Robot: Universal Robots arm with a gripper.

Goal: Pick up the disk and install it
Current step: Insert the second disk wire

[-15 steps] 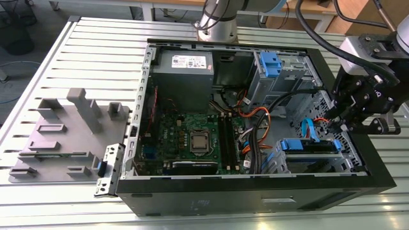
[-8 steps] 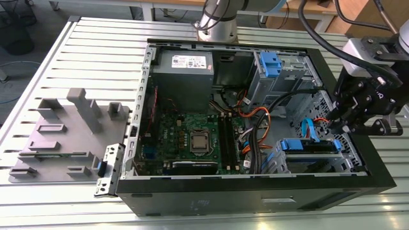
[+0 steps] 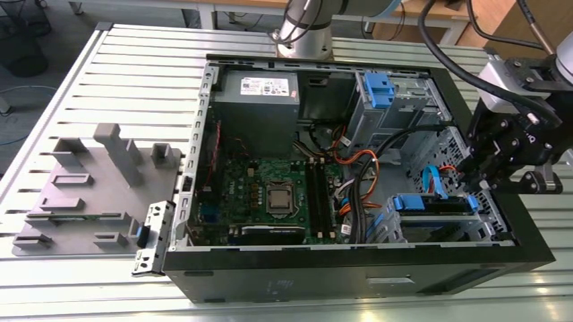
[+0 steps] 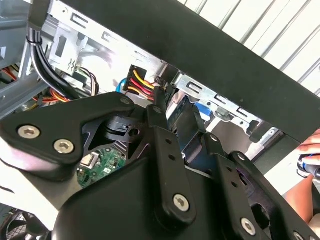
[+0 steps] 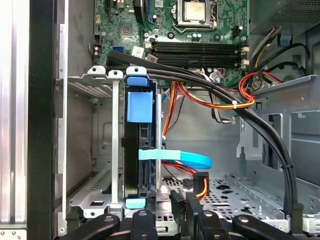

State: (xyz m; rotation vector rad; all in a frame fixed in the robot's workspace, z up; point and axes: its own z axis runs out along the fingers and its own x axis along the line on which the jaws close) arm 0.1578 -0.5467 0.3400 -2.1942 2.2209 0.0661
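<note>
The gripper point(image 5: 184, 196) has its jaws drawn almost together, empty, just beside a black power connector point(image 5: 201, 179). The arm points down into the computer case point(image 3: 358, 272), near the disk point(image 5: 139, 107) standing on edge in its metal cage point(image 5: 89, 196).

The blue-handled disk point(image 5: 133, 137) sits slotted inside the drive bay point(image 5: 95, 150).

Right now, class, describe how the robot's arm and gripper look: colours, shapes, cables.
The gripper is matt black, built of flat linkage bars joined by silver screws. The arm is a silver-grey tube. Thick black cables run to the wrist.
</note>
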